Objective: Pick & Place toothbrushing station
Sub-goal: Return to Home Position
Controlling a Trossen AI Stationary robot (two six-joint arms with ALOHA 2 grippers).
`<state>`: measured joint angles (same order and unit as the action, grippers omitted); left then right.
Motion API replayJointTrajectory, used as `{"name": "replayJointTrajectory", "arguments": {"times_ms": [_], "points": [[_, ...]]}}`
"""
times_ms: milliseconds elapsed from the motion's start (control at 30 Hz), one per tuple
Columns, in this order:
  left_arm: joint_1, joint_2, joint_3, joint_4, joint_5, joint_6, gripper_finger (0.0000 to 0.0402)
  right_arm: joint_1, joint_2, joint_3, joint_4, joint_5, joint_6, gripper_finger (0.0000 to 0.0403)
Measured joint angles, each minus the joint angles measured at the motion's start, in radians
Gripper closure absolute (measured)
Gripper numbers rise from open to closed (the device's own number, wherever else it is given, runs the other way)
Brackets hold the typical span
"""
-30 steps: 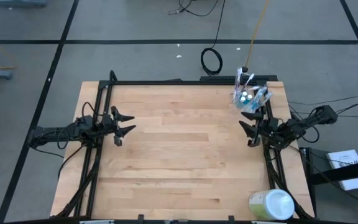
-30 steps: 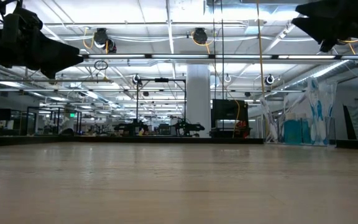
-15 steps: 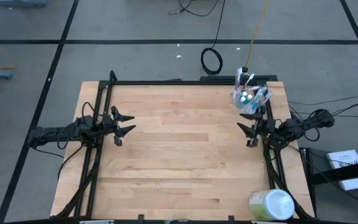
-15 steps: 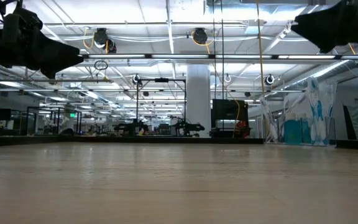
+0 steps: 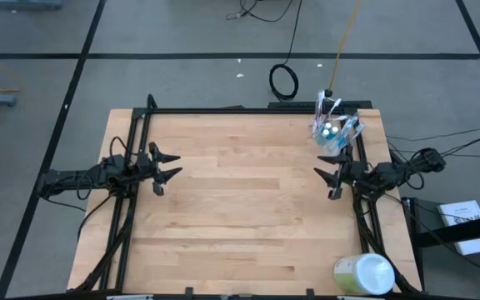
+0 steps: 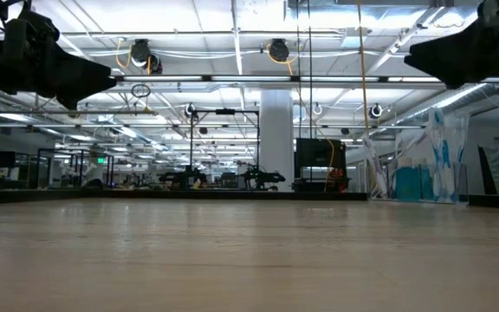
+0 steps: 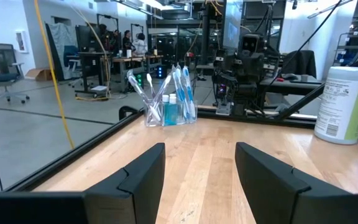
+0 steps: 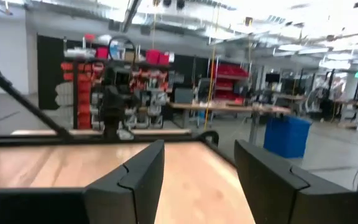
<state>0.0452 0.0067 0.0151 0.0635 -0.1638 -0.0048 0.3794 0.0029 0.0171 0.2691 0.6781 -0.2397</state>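
Both arms empty over the bench (image 5: 240, 208); clear cup (image 5: 333, 135) stocked at the far right corner.
Right pincer (image 5: 324, 182) hangs released at the bench's right edge, fingers apart, nothing between them. Just beyond it, toward the far corner, I see the clear cup upright on the bench, with blue and white toothbrushes (image 7: 183, 93) fanning out of its top. Behind that arm, at the near right corner, stands the green-and-white container (image 5: 363, 273). Well across the bench, the left pincer (image 5: 176, 165) hovers released too, holding nothing, pointed at the right one.
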Motion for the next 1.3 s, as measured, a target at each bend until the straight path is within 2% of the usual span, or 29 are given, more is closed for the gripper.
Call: {"name": "replayJointTrajectory", "arguments": {"times_ms": [267, 367, 467, 600, 700, 833, 1300], "points": [[0.0, 0.0, 0.0, 0.0, 0.0, 0.0, 0.0201, 0.0, 0.0, -0.002, -0.105, -0.001, 0.1, 0.0216], [0.0, 0.0, 0.0, 0.0, 0.0, 0.0, 0.0201, 0.0, 0.003, -0.002, -0.182, -0.041, 0.114, 0.0216], [0.0, 0.0, 0.0, 0.0, 0.001, 0.0, 0.0201, 0.0, 0.011, -0.002, -0.186, -0.112, 0.118, 0.0216], [0.0, 0.0, 0.0, 0.008, -0.006, -0.001, 0.0201, 0.0, 0.012, -0.002, -0.185, -0.126, 0.122, 0.0216], [0.001, 0.032, 0.005, 0.11, -0.126, -0.001, 0.0201, 0.0, 0.011, -0.002, -0.165, -0.126, 0.123, 0.0216], [0.0, 0.04, 0.0, 0.143, -0.161, 0.0, 0.0201, 0.0, 0.011, -0.002, -0.16, -0.13, 0.122, 0.0216], [0.0, 0.039, 0.001, 0.15, -0.158, 0.0, 0.0201, 0.0, 0.012, -0.003, -0.15, -0.13, 0.123, 0.0216]]}}
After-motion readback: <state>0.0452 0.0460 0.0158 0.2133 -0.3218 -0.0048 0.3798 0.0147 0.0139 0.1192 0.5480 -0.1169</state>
